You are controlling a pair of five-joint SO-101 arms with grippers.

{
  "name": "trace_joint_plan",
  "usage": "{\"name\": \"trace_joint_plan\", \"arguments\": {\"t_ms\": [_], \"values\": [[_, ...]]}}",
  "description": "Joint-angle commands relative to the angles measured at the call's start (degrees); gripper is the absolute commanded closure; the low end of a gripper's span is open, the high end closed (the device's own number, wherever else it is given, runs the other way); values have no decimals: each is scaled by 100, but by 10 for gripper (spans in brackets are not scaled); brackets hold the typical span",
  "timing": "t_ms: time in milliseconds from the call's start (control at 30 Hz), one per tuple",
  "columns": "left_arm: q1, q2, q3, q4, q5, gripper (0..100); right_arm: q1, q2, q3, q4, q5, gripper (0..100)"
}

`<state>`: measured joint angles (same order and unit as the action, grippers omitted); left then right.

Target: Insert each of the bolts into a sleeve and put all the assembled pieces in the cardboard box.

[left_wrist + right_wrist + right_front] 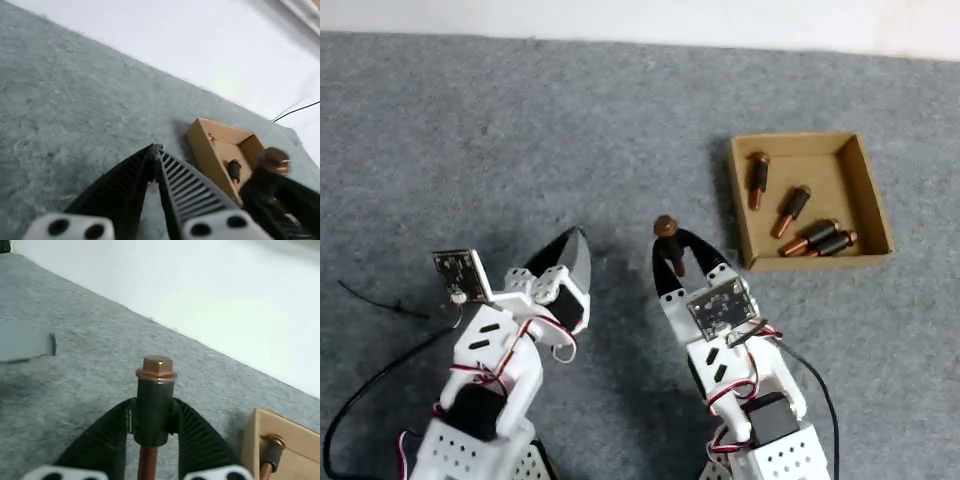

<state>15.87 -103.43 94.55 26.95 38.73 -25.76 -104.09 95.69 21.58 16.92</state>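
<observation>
You are at the carrying step. Your right gripper point(677, 248), in the lower middle of the high view, is clamped on an assembled piece point(152, 409). The black sleeve is pinched between the jaws, the copper bolt head point(157, 367) stands above it and the shank shows below, so the insertion for this one looks done. The piece stands roughly upright, just left of the cardboard box point(738, 200), which sits at the right of the frame, a little above centre. Its lower end hangs clear of the grey carpet point(470, 130). Four assembled pieces point(790, 211) already lie on the box floor, two apart toward its upper left and two close together along its lower edge. Your left gripper point(578, 250), left of centre and low in the frame, has its jaws drawn together on nothing and stands apart from both the piece and the box. As I judge it, the next move calls for you to swing the right arm rightward over the box's left wall and clear the rim with the hanging shank. Then pick a bare patch toward the upper right of the box and part the jaws. Watch the rim, because a low pass could nudge the light box across the carpet.
</observation>
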Motion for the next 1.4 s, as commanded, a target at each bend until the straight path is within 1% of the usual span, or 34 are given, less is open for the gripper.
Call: {"name": "trace_joint_plan", "arguments": {"t_ms": [0, 67, 167, 233, 267, 333, 467, 533, 633, 767, 900, 1067, 1200, 1367], "values": [[-259, 22, 268, -589, -62, 993, 242, -119, 690, -13, 9, 993], [-426, 40, 268, -642, -62, 992, 576, -119, 681, -40, 9, 993], [-593, 40, 268, -642, -35, 990, 1349, -127, 673, -40, -35, 993], [-620, 40, 268, -642, -35, 990, 1648, -127, 637, -40, -431, 993], [-602, 40, 268, -642, -35, 990, 1719, -127, 497, -22, -580, 994], [-593, 40, 268, -642, -35, 990, 1719, -119, 163, 57, -519, 994], [-585, 40, 268, -642, -35, 990, 1719, -75, -681, 725, -598, 994], [-585, 40, 268, -642, -35, 990, 1719, 259, -1077, 840, -589, 994], [-585, 40, 268, -642, -44, 990, 1824, 1429, -1727, 734, -589, 994], [-602, 40, 268, -642, -53, 990, 2255, 3688, -3002, 303, -659, 994], [-593, 40, 268, -642, -53, 990, 2730, 5938, -4602, 277, -1319, 994], [-585, 48, 268, -642, -53, 990, 3213, 8347, -6343, 277, -1978, 994], [-585, 48, 268, -642, -53, 989, 3275, 9877, -7284, 277, -2163, 994], [-585, 48, 268, -642, -53, 989, 3275, 10993, -7855, 277, -2171, 994]]}}
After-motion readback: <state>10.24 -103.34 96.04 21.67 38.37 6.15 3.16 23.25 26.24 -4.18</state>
